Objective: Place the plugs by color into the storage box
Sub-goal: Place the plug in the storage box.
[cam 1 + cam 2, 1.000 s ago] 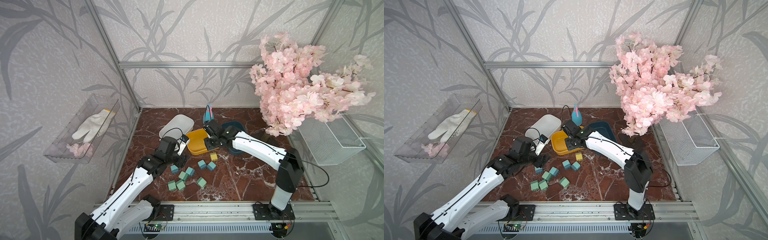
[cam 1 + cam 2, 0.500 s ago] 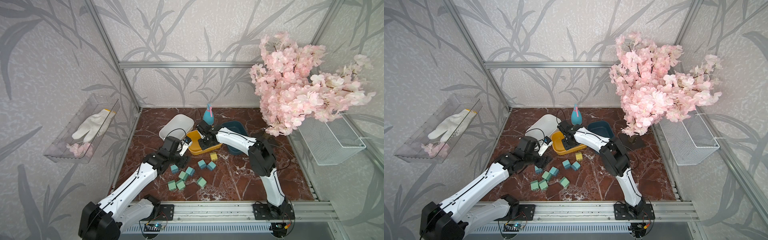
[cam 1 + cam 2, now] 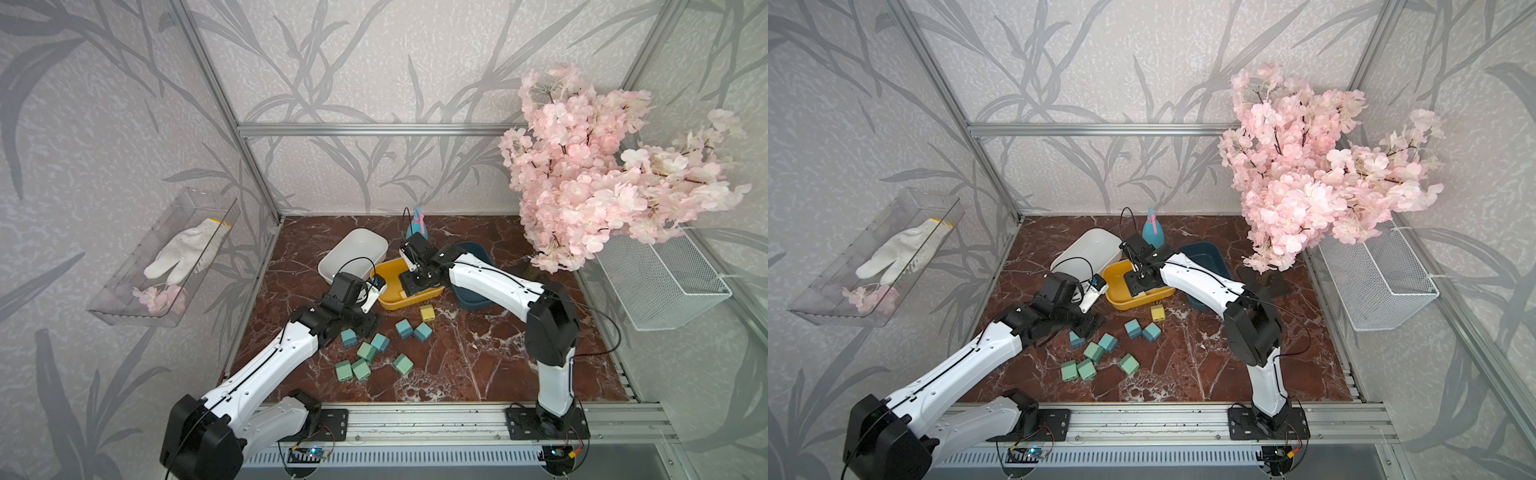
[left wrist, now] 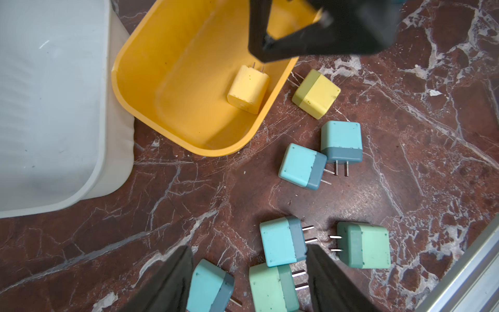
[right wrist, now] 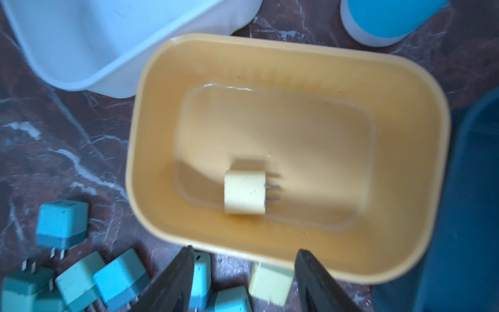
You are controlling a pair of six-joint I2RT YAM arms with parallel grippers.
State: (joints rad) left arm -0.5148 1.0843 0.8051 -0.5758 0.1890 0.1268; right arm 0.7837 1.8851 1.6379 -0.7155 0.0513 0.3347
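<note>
A yellow plug (image 5: 244,192) lies on its side inside the yellow storage box (image 3: 388,298), with my right gripper (image 5: 244,250) hanging open above the box's near rim and holding nothing. A second yellow plug (image 3: 427,312) sits on the table just outside the box. Several teal blue and mint green plugs lie scattered in front. My left gripper (image 4: 247,247) is open just above them, with a teal plug (image 4: 282,241) and a mint green plug (image 4: 272,287) between its fingers. In both top views the left gripper (image 3: 1090,324) hovers by that cluster.
A white storage box (image 3: 353,257) stands left of the yellow one and a dark blue box (image 3: 478,301) to its right. A light-blue spray bottle (image 3: 417,226) stands behind them. A pink blossom tree (image 3: 602,174) overhangs the back right, above a wire basket (image 3: 660,282).
My right gripper has opened over the yellow box, and the yellow plug now lies on its floor. My left gripper has edged closer over the teal and green plugs.
</note>
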